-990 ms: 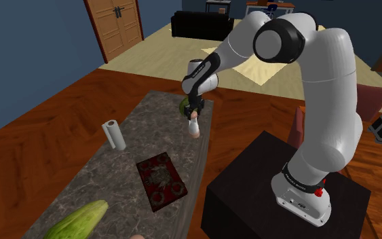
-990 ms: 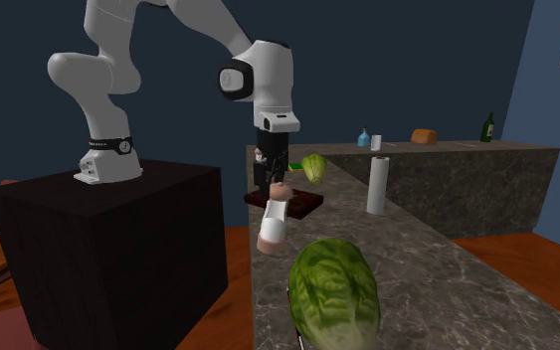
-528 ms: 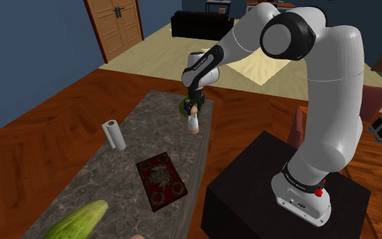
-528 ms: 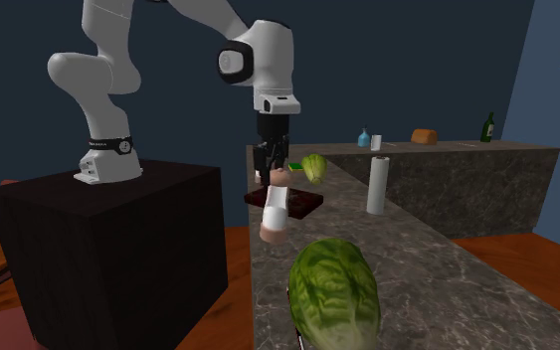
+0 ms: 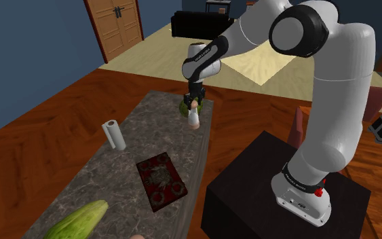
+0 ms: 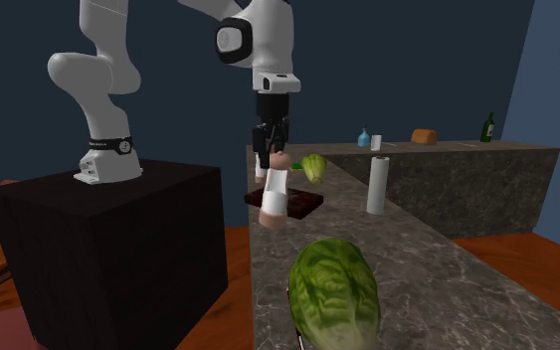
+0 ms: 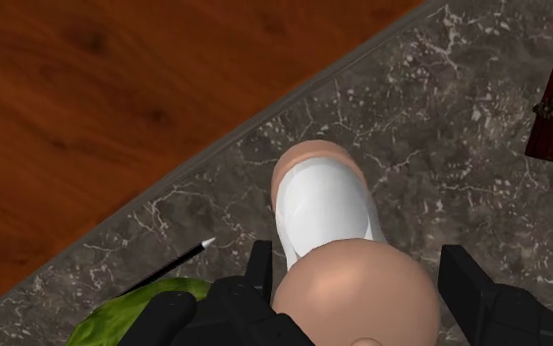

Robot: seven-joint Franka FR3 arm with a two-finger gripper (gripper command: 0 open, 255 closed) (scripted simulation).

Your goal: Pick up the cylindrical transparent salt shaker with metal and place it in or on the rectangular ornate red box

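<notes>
Over the surface's (image 5: 115, 183) stand-side edge, the hand (image 5: 195, 103) clasps the salt shaker (image 5: 194, 120) by its cap. By the shoulder view, the red box (image 5: 161, 179) lies at seven o'clock from it, open marbled stone between, wood floor (image 5: 47, 115) around.

You have 1 grey marbled bench (image 5: 115, 176) carrying more than 4 things, among them: red box (image 5: 161, 182), white roll (image 5: 113, 134), lettuce (image 6: 334, 293), long green vegetable (image 5: 77, 221).

The bench (image 5: 157, 122) is grey stone with pale veins, smooth and faintly polished. The floor (image 7: 117, 98) is warm brown wood with a soft sheen. The salt shaker (image 7: 321, 211) has a glossy white body and matt pinkish-tan ends. The red box (image 5: 160, 180) bears a rough-looking ornate pattern. The lettuce (image 6: 333, 288) is crinkled.
</notes>
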